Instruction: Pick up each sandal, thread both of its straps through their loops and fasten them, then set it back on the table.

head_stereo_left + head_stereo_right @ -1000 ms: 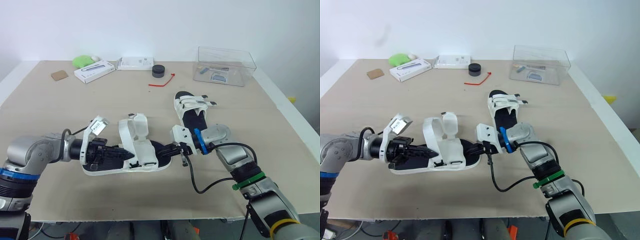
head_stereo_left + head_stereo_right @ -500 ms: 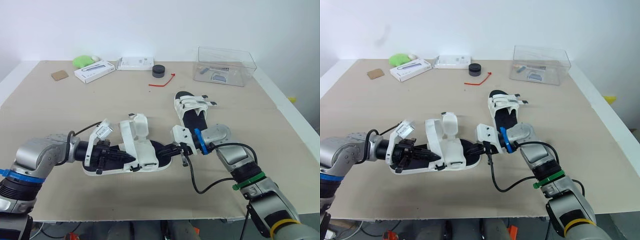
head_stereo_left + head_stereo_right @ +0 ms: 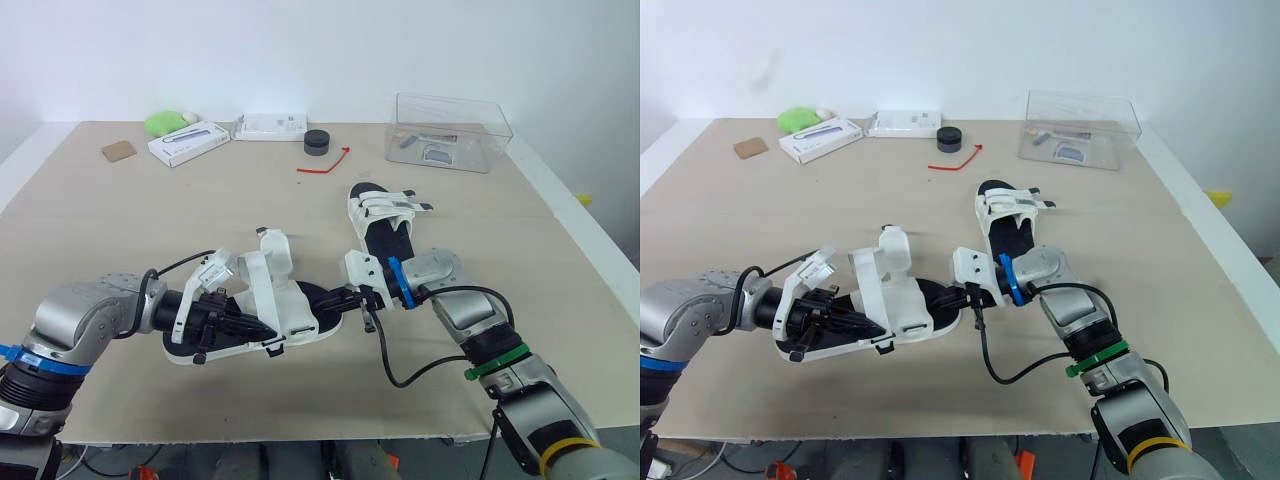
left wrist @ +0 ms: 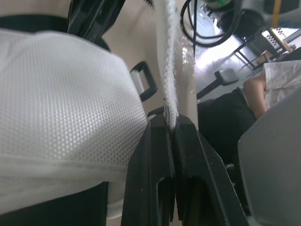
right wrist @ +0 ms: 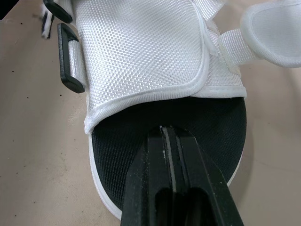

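Left fingers (image 4: 151, 141): I see them clamped together on the thin white strap (image 4: 169, 70), gripping it near its edge. The left gripper (image 3: 262, 331) lies low over the near sandal (image 3: 288, 303).
Right fingers (image 5: 146, 155): together, with the tips set on the sandal's black footbed. I cannot tell whether they pinch anything. The right gripper (image 3: 346, 300) sits at the sandal's right end.
Near sandal: on the counter (image 3: 120, 220) between both arms, with its straps unfastened and raised. The black loop (image 5: 70, 56) is empty.
Far sandal (image 3: 385, 222): just beyond the right gripper, with its straps lying across it.
Risk, slip: I judge the webbing hold shallow, so a sideways pull could free the strap.
Risk, drag: if the right fingers only press, strap tension could swing the near sandal into the far sandal.
Risk, snag: the black cable (image 3: 395, 372) loops below the right wrist, close to the sandal.
Edges: the counter's near edge is close behind both forearms.
Open room: there is bare counter to the left and beyond. The clear box (image 3: 450, 130) and the far row of small items are well apart.
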You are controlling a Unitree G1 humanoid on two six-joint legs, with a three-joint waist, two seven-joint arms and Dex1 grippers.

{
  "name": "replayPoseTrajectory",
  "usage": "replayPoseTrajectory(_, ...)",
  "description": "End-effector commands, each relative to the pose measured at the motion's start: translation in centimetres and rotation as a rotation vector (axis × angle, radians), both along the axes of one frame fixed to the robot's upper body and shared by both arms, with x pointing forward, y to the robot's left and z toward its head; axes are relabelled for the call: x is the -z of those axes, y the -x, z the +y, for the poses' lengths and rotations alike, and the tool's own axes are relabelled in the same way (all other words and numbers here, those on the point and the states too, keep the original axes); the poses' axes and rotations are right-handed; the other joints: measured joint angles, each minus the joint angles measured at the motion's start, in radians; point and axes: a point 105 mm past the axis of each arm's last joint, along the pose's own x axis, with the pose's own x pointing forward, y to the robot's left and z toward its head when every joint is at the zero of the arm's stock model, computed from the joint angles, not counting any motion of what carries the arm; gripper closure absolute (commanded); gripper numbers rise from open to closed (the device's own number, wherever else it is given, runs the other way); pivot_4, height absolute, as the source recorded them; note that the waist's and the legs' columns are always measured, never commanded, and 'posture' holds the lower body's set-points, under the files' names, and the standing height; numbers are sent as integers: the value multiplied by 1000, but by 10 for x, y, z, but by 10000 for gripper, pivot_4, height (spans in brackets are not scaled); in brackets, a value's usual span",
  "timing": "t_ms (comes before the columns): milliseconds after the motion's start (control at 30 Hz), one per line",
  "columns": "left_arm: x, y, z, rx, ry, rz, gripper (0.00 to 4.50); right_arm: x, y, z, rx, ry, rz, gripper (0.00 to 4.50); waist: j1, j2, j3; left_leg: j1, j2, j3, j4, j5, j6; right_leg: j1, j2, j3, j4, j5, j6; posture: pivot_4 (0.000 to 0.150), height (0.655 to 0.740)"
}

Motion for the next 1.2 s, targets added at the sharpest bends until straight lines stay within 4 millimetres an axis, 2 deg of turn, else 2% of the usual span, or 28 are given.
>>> replayPoseTrajectory(33, -1, -9, 1, -66, 3, -9, 44414, 7, -2, -5, 21, 37, 3, 45000, 1, 0, 0, 0, 0, 0, 0, 0, 0, 0, 0, 0, 0, 0, 0, 1500, 7400)
replayPoseTrajectory(67, -4, -9, 0, -69, 18, -6, 44414, 7, -2, -5, 21, 37, 3, 45000, 1, 0, 0, 0, 0, -1, 0, 0, 0, 1, 0, 0, 0, 0, 0, 1500, 7400)
replayPoseTrajectory(133, -14, -7, -2, -57, 63, -5, 39126, 7, -2, -5, 21, 38, 3, 45000, 1, 0, 0, 0, 0, -1, 0, 0, 0, 1, 0, -1, 0, 0, 0, 1500, 7400)
replayPoseTrajectory(167, -19, -7, -3, -56, 79, -19, 38541, 7, -3, -5, 22, 38, 2, 45000, 1, 0, 0, 1, 0, -1, 0, 0, 0, 1, 0, 0, 0, 1, 0, 1500, 7400)
replayPoseTrajectory(200, -23, -8, -4, -60, 87, -34, 32636, 7, -3, -5, 22, 39, 1, 45000, 1, 0, 0, 0, 0, -1, 0, 0, 0, 1, 0, 0, 0, 1, 0, 1500, 7400)
replayPoseTrajectory(233, -28, -9, -4, -62, 95, -55, 29358, 7, -3, -5, 23, 39, 0, 45000, 1, 0, 0, 0, 0, -1, 0, 0, 0, 1, -1, 0, 0, 1, 0, 1500, 7400)
replayPoseTrajectory(367, -43, -12, 0, -73, 120, -87, 29358, 7, -5, -6, 25, 41, -3, 45000, 0, 0, 0, 0, 0, -1, 0, 0, 0, 1, 0, 0, 0, 1, 0, 1500, 7400)
replayPoseTrajectory(467, -51, -26, 2, -141, 138, -136, 29358, 7, -5, -5, 23, 42, -4, 45000, 0, 0, 0, 0, 0, -1, 0, 0, 0, 1, -1, 0, 0, 1, 0, 1500, 7400)
replayPoseTrajectory(633, -43, -27, -3, -154, 142, -131, 29358, 7, -5, -5, 21, 42, -5, 45000, 0, 0, 0, 0, 0, -1, 1, 1, 0, 1, -1, 0, 0, 1, 0, 1500, 7400)
replayPoseTrajectory(700, -32, -17, -6, -118, 119, -105, 34708, 7, -5, -5, 20, 43, -5, 45000, -1, 0, 0, 0, 0, -1, 1, 1, 0, 1, -1, 0, 0, 1, 0, 1500, 7400)
replayPoseTrajectory(767, -20, -7, -7, -88, 87, -88, 43101, 8, -4, -6, 20, 44, -5, 45000, -2, 0, 0, 1, 0, 0, 0, 1, 0, 1, -1, 0, 0, 1, 0, 1500, 7400)
replayPoseTrajectory(800, -16, -4, -7, -79, 79, -84, 44164, 8, -4, -6, 20, 44, -4, 45000, -1, 0, 0, 1, 1, -1, 0, 1, 0, 1, 0, 0, 0, 1, 0, 1500, 7400)
replayPoseTrajectory(1033, -9, 1, -11, -85, 64, -92, 44164, 9, -3, -6, 17, 46, -3, 45000, 0, 0, 0, 1, 0, -1, 0, 1, -1, 1, -1, 0, 0, 2, 0, 1500, 7400)
replayPoseTrajectory(1133, -16, -1, -9, -103, 80, -89, 44164, 9, -3, -6, 13, 50, -6, 45000, 0, 0, 0, 1, 0, -1, 0, 1, -1, 1, -1, 0, 0, 1, 0, 1500, 7400)
replayPoseTrajectory(1200, -19, 4, -8, -76, 83, -64, 39133, 9, -4, -6, 12, 52, -8, 45000, 0, 0, 0, 1, 0, -1, 0, 1, -1, 1, -1, 0, 0, 1, 0, 1500, 7400)
